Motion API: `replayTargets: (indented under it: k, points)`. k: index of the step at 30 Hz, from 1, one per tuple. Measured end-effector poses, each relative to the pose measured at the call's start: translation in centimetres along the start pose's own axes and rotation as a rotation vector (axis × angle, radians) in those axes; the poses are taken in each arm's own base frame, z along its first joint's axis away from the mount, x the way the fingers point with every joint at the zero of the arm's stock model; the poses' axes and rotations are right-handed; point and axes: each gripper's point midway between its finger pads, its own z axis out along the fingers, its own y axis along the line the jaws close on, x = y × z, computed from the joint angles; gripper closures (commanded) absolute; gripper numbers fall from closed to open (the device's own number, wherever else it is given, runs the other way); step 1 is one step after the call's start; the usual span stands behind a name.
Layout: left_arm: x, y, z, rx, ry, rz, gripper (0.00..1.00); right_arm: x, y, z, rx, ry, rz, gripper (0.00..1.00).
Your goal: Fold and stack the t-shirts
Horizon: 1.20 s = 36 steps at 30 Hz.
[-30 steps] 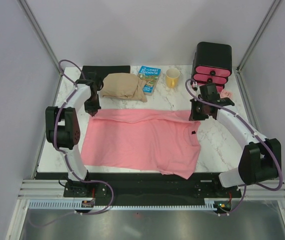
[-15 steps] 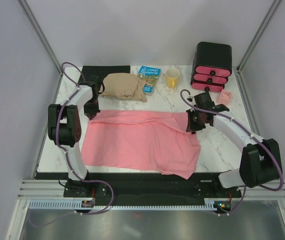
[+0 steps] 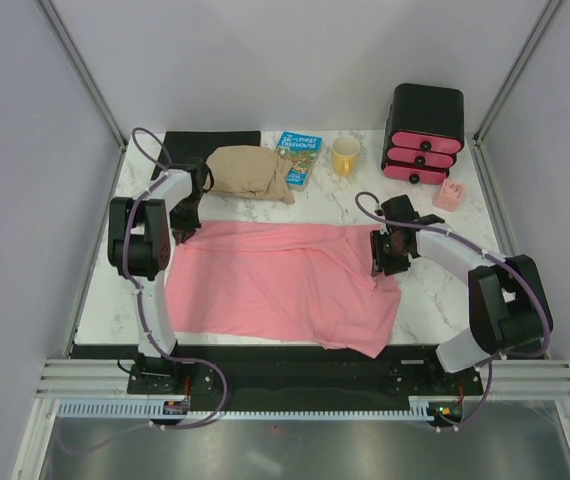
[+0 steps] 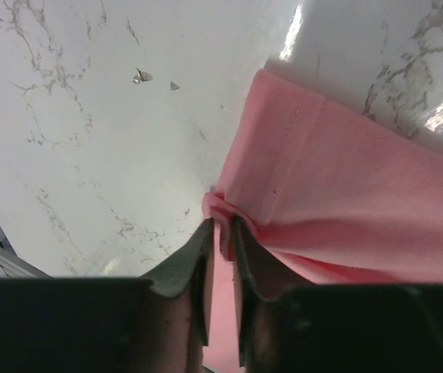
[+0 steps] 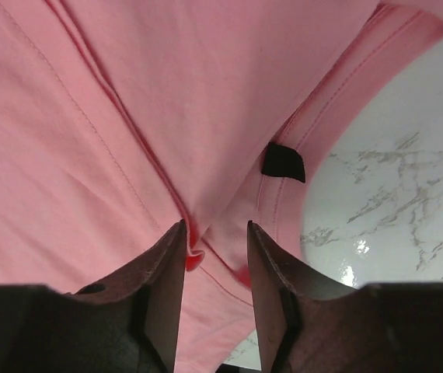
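Left gripper (image 4: pixel 221 227): jaws a narrow slit apart, with a bunched corner of the salmon-pink thin-cloth t-shirt (image 4: pixel 346 179) between the tips; cannot tell if it is pinched.
Right gripper (image 5: pixel 215 231): jaws apart, grasping nothing, tips down on the cloth beside the small dark neck label (image 5: pixel 283 162).
T-shirt position: spread flat on the white marble table (image 3: pixel 435 285), between both arms.

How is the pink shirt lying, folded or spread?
Partly folded, it seems: the shirt lies broad on the table, but doubled layers show by the left gripper.

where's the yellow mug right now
Top view: the yellow mug stands near the far edge, between the blue book on its left and the black drawer box.
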Motion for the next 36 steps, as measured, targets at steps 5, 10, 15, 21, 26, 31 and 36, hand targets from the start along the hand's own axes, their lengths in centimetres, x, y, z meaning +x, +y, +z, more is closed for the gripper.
replayTargets:
  k: [5,10,15,21,26,31,36]
  points:
    - [-0.4,0.3,-0.8,0.004,-0.025,-0.035,0.62,-2.5,0.2,-2.0,0.005,-0.115,-0.002,0.47]
    - [-1.3,1.1,-3.0,0.026,-0.084,-0.07,0.62,-7.4,1.6,-4.2,-0.029,-0.263,-0.012,0.48]
    - [-2.1,1.7,-5.3,0.059,-0.142,-0.101,0.63,-10.0,2.6,-3.1,-0.06,-0.287,-0.007,0.48]
    - [-2.1,1.2,-5.5,0.091,-0.139,-0.102,0.64,-10.1,2.8,-0.6,-0.066,-0.235,0.003,0.48]
    - [-1.2,0.1,-4.7,0.129,-0.113,-0.087,0.64,-11.4,3.7,-0.4,-0.105,-0.252,0.004,0.45]
    - [-0.5,-0.6,-4.5,0.146,-0.096,-0.072,0.64,-13.1,5.5,-0.9,-0.189,-0.281,-0.002,0.43]
    - [-0.7,-0.9,-4.6,0.156,-0.103,-0.072,0.65,-13.1,6.7,-0.1,-0.257,-0.255,-0.009,0.43]
